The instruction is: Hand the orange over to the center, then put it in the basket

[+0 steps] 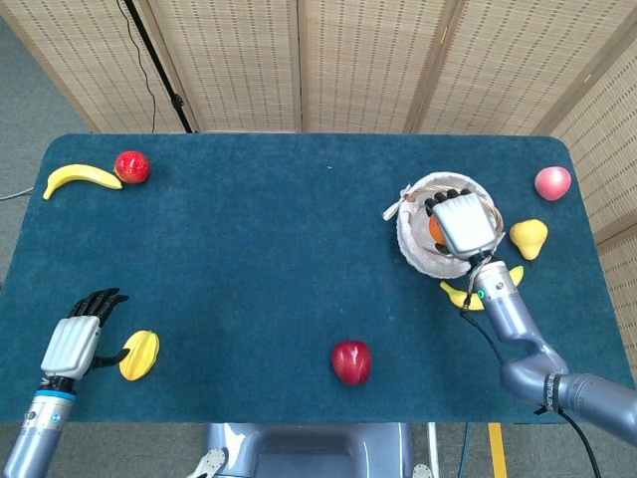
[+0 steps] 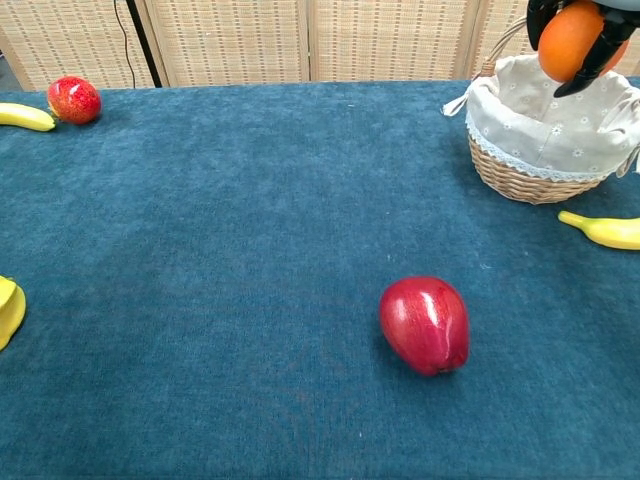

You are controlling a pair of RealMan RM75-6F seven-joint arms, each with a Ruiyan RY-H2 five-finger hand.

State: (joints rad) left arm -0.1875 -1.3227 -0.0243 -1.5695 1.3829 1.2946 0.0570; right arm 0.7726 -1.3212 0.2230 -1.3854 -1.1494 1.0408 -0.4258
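My right hand (image 1: 463, 221) holds the orange (image 2: 569, 42) above the cloth-lined wicker basket (image 2: 525, 165), over its opening. In the head view only a sliver of the orange (image 1: 435, 228) shows under the hand, inside the basket's rim (image 1: 410, 244). My left hand (image 1: 78, 337) rests low at the table's near left, fingers spread, holding nothing, beside a yellow fruit (image 1: 139, 354).
A red apple (image 2: 425, 323) lies at the front centre. A banana (image 2: 605, 230) lies just in front of the basket. A pear (image 1: 529, 236) and a pink apple (image 1: 552, 182) sit right of it. At the far left are a banana (image 1: 80, 178) and a red apple (image 1: 131, 166).
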